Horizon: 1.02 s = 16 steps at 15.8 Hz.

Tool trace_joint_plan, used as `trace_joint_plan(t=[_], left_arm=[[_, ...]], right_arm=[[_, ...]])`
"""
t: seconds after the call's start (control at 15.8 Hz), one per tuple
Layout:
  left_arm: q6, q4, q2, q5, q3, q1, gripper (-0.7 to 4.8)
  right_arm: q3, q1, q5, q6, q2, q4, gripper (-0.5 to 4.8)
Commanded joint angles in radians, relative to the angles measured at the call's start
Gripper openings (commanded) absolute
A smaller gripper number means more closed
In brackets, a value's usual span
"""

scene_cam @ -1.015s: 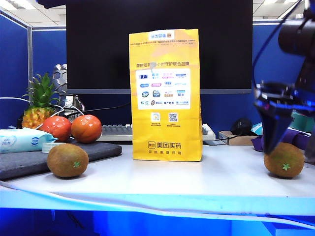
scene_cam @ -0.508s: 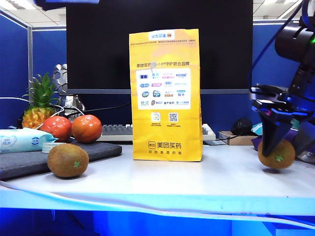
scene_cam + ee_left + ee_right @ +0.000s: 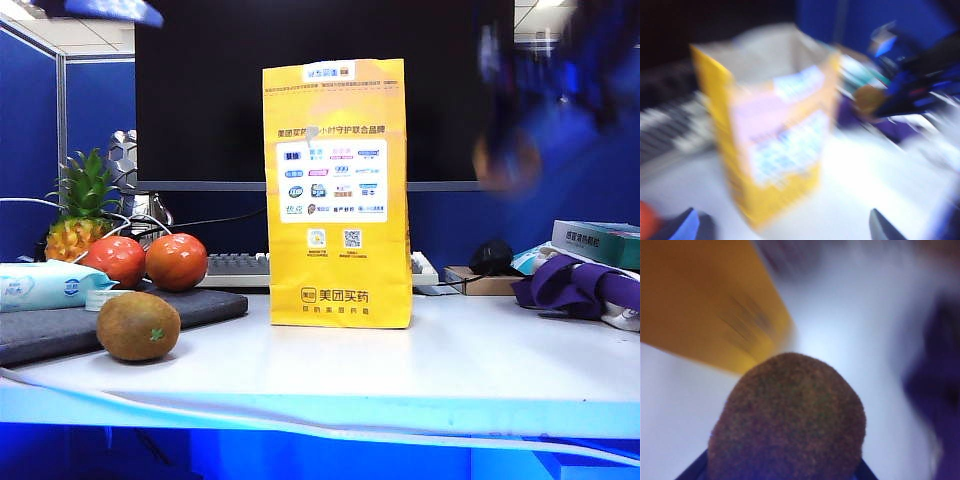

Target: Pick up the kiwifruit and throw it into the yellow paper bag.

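Brown kiwifruit (image 3: 787, 420) clamped in right gripper (image 3: 520, 150), blurred, airborne at two o'clock off yellow bag (image 3: 337, 195). Left gripper (image 3: 785, 227) near bag, jaws apart, empty.

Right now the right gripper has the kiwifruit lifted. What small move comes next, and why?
Probably carry it sideways and a bit higher toward the bag's open top. The right gripper is shut on the kiwifruit, up in the air beside the yellow paper bag but below its rim, so a release here would likely miss. The left gripper hovers nearby, open.
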Motion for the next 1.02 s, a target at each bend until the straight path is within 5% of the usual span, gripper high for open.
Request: trace_joint_plan(t=[0.06,0.32,0.57,0.82,0.89,0.95,1.02], left_arm=[[-0.005,0.098,-0.005,-0.061,0.004,0.0,4.79],[0.005,0.192,-0.002,0.067,0.003,0.0,4.79],[0.003,0.212,-0.001,0.173,0.003,0.0,4.79],[-0.006,0.21,-0.001,0.166,0.003,0.0,4.79],[-0.006,0.21,0.002,0.166,0.003,0.0,4.79],[-0.006,0.209,0.006,0.166,0.003,0.0,4.79],[-0.011,0.209,0.011,0.166,0.003,0.0,4.79]], right_arm=[[0.121,0.005,-0.199,0.01,-0.063,-0.012,0.8],[0.203,0.071,-0.39,0.008,-0.077,0.118,0.79],[0.203,0.108,-0.404,0.027,-0.014,0.355,0.49],[0.203,0.108,-0.417,0.087,0.095,0.519,0.56],[0.203,0.108,-0.428,0.115,0.11,0.566,1.86],[0.203,0.108,-0.421,0.116,0.111,0.592,4.79],[0.203,0.108,-0.401,0.144,0.111,0.631,4.79]])
